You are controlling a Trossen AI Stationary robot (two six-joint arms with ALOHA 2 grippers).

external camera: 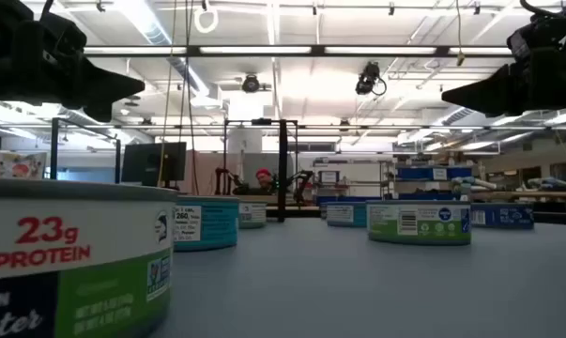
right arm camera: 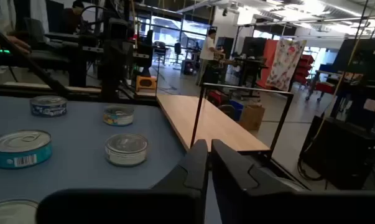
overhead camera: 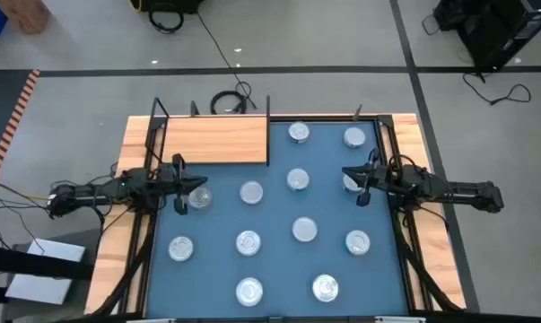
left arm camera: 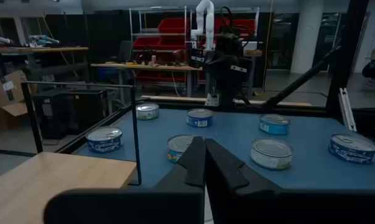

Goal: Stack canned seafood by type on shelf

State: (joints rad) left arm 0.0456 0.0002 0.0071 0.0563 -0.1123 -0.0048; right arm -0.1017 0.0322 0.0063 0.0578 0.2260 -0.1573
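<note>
Round shiny tins (overhead camera: 305, 230) on blue mat (overhead camera: 216, 269), bare wood shelf (overhead camera: 216, 141), both end effectors (overhead camera: 182, 187) (overhead camera: 359, 182) closed, empty.

Blue table mat (overhead camera: 279, 265) — black floor cables (overhead camera: 230, 100)

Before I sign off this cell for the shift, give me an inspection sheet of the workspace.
Surface: blue mat on a wooden table.
Job's things: about a dozen tins scattered on the mat; shelf at the far left corner, bare.
Clutter: nothing seen.
Grippers: left tool shut, beside a tin near the shelf; right tool shut, holding nothing, at the right edge.
Cables: black loops on the floor behind the table.
Surroundings: workshop benches, racks.
</note>
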